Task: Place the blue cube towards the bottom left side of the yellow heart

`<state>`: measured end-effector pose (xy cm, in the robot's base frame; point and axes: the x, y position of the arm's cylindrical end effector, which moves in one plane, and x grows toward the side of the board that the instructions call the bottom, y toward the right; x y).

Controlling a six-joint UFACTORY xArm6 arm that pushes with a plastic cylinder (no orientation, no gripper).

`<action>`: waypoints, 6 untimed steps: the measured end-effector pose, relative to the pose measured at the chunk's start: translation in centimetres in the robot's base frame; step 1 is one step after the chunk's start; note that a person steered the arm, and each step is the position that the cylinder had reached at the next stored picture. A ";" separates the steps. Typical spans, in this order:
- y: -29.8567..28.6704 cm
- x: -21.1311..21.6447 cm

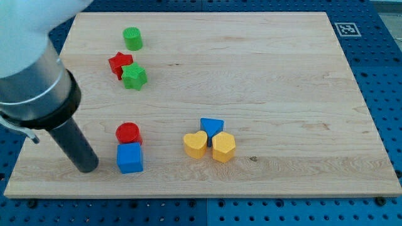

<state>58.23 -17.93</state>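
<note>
The blue cube (130,157) lies near the board's bottom edge, left of centre. A red cylinder (128,133) touches its top side. The yellow heart (195,144) lies to the cube's right, about a hundred pixels away. My tip (86,167) rests on the board just left of the blue cube, a small gap between them. The dark rod rises from it toward the view's upper left.
A yellow hexagon (223,147) touches the heart's right side and a blue triangle (211,127) sits just above them. A red star (120,64), a green star (134,77) and a green cylinder (132,38) lie at the top left of the wooden board (264,69).
</note>
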 end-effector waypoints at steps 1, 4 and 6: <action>0.2 0.0; 13.1 0.0; 14.8 1.4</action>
<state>59.64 -3.16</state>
